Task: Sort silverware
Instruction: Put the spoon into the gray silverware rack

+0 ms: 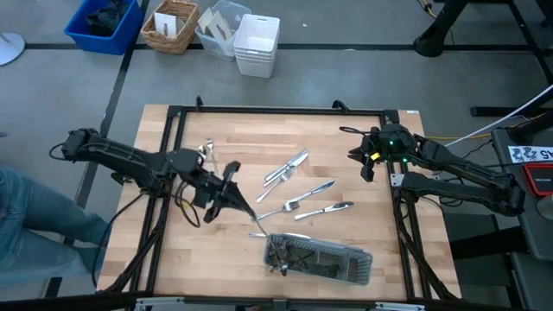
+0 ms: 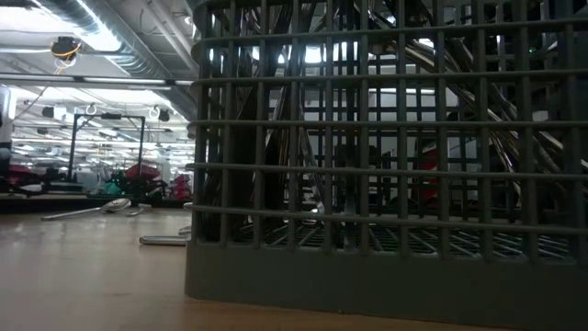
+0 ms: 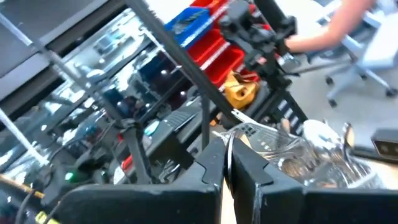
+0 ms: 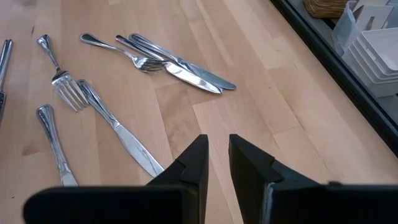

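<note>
Overhead, pale wooden table (image 1: 346, 250), grey floor (image 1: 346, 69).

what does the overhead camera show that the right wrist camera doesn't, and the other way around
Only the high view shows the grey mesh tray near the table's front edge, both arms, and the left gripper with jaws shut on a fork beside that tray.

Only the right wrist view shows detail: a fork's tines lying against a knife, and the right gripper holding nothing, its jaws slightly apart.

Both show the loose silverware on the wooden table and white bins beyond it.
</note>
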